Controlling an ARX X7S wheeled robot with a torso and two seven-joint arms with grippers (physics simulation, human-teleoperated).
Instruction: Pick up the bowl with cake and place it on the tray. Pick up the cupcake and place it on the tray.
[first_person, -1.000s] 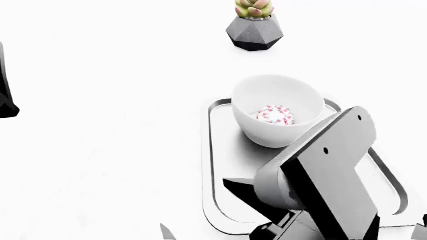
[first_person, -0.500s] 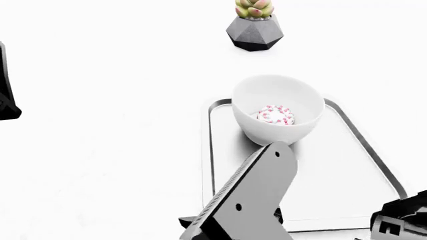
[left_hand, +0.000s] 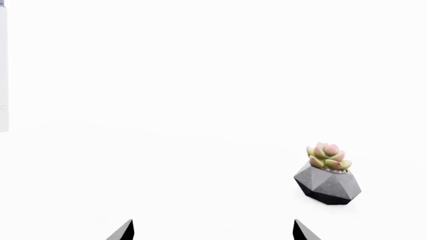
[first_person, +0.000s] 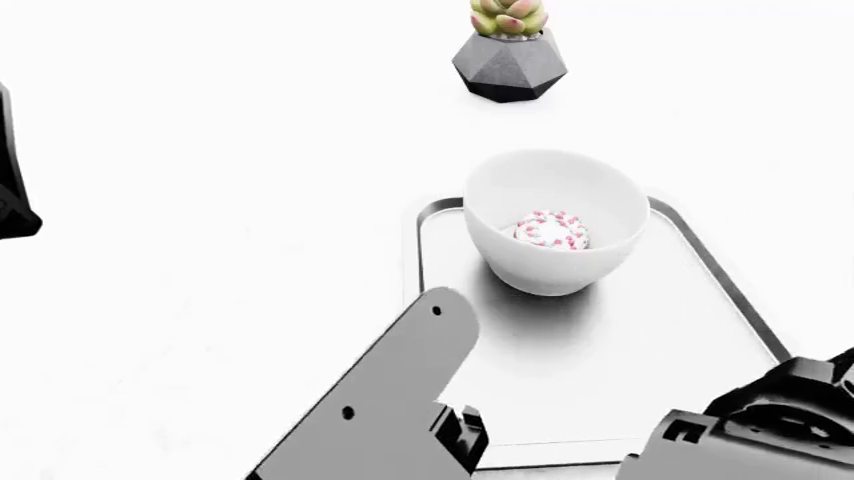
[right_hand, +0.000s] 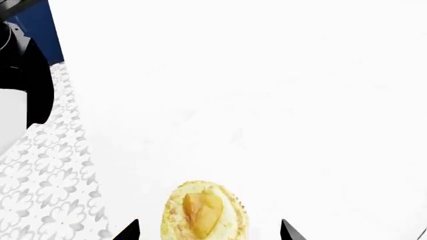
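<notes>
The white bowl (first_person: 554, 205) stands upright on the far part of the silvery tray (first_person: 641, 350), with the sprinkled cake (first_person: 551, 230) inside it. The head view does not show the cupcake. In the right wrist view the yellow cupcake (right_hand: 203, 212) sits on the white table, a tan chunk on its frosting. My right gripper (right_hand: 209, 231) is open, one fingertip (right_hand: 130, 231) on each side of the cupcake with gaps between. My left gripper (left_hand: 213, 232) is open over bare table, holding nothing.
A grey faceted pot with a succulent (first_person: 507, 62) stands beyond the tray, also in the left wrist view as the pot (left_hand: 327, 184). My right arm's grey link (first_person: 387, 400) crosses the tray's near left corner. The table edge and patterned floor (right_hand: 40, 180) lie beside the cupcake.
My right arm has swung leftward and toward the bottom of the head view, uncovering most of the tray. Bowl, cake and left arm have not moved.
</notes>
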